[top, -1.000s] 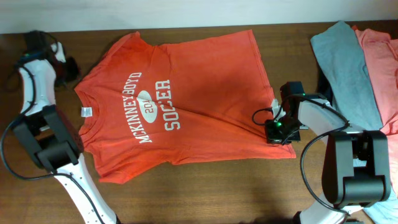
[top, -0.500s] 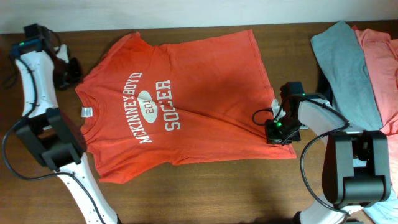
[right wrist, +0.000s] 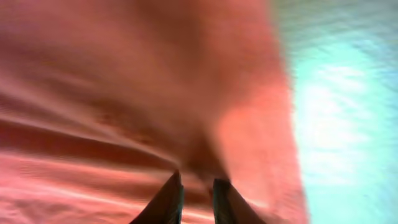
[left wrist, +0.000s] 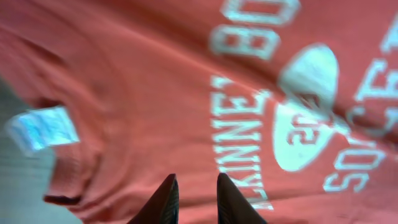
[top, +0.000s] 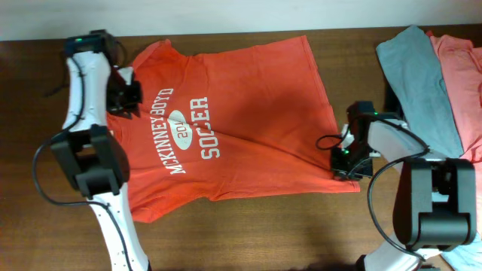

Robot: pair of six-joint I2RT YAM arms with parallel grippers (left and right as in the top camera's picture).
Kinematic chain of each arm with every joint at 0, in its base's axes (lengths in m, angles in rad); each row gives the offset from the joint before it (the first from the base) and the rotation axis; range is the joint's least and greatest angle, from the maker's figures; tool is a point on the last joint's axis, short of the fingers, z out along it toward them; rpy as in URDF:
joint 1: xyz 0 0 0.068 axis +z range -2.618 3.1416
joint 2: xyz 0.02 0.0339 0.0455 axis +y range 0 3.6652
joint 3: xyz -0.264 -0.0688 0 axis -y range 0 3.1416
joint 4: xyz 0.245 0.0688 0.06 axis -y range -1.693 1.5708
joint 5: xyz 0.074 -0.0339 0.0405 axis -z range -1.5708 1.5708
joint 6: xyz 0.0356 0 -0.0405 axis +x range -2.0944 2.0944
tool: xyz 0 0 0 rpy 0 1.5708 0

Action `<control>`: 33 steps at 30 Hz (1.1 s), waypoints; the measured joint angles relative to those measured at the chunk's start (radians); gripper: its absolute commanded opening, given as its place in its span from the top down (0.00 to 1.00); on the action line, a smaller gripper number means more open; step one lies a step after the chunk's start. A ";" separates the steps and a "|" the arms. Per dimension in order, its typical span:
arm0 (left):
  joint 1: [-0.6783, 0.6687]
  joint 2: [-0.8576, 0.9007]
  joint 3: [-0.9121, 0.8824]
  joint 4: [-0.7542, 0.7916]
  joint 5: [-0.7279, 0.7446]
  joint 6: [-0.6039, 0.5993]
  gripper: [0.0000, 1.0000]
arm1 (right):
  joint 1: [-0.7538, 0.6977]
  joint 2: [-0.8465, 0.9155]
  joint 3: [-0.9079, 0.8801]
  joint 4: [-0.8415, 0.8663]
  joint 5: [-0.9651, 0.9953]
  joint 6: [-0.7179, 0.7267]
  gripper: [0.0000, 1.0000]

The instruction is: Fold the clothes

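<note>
Right claw (top: 343, 161) on orange shirt (top: 241, 113) hem

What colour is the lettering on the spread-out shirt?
White lettering on the orange-red shirt; clearest overhead.

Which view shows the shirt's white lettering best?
Overhead: the whole lettering on the orange shirt is readable. Left wrist shows part of it, blurred; right wrist shows only plain orange cloth.

Matt cloth T-shirt (top: 248, 98), wooden table (top: 248, 233)
</note>
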 measured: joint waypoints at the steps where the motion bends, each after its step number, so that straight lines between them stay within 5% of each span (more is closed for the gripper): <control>1: -0.018 0.000 0.000 -0.013 -0.003 0.003 0.78 | -0.011 0.000 -0.001 -0.014 0.005 0.007 0.77; 21: -0.238 -0.029 0.000 -0.110 -0.079 -0.002 0.83 | -0.043 -0.038 0.073 -0.112 0.060 0.034 0.77; 26: -0.277 -0.194 -0.063 -0.109 -0.090 -0.043 0.83 | -0.043 -0.155 0.124 -0.138 0.076 0.013 0.73; 33: -0.285 -0.503 -0.367 -0.110 -0.110 -0.091 0.83 | -0.043 -0.248 0.134 -0.225 0.086 -0.024 0.70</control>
